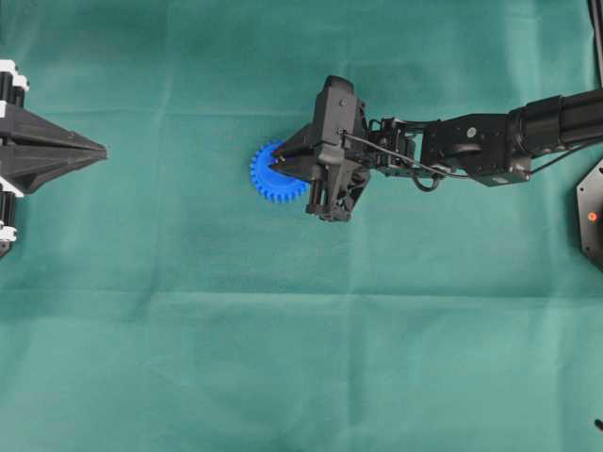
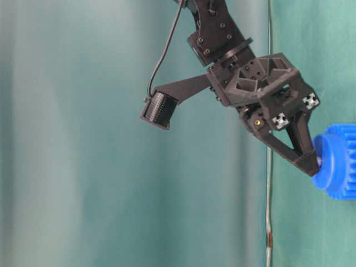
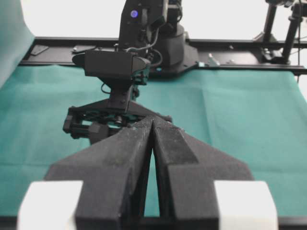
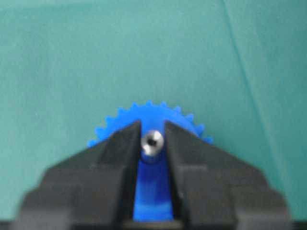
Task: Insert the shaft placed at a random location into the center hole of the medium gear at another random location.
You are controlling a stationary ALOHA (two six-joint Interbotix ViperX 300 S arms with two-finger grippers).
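Shaft (image 4: 152, 140) pinched between right tool (image 4: 152, 143) tips, seemingly over the medium gear (image 4: 149, 115) centre.

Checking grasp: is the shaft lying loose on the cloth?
No, the right gripper's fingers pinch the shaft directly over the blue gear.

Setting: robotics lab bench | Surface: green cloth (image 1: 283, 330) spread wrinkled over the whole table | Backdrop: pale green curtain (image 2: 83, 167) hung behind | Fixtures: black metal rail frame (image 3: 249, 57) along the table's far edge, arm base (image 3: 168, 43) bolted on it with lit indicator, cabling, camera stands (image 3: 290, 28) | Furnishings: no domestic items
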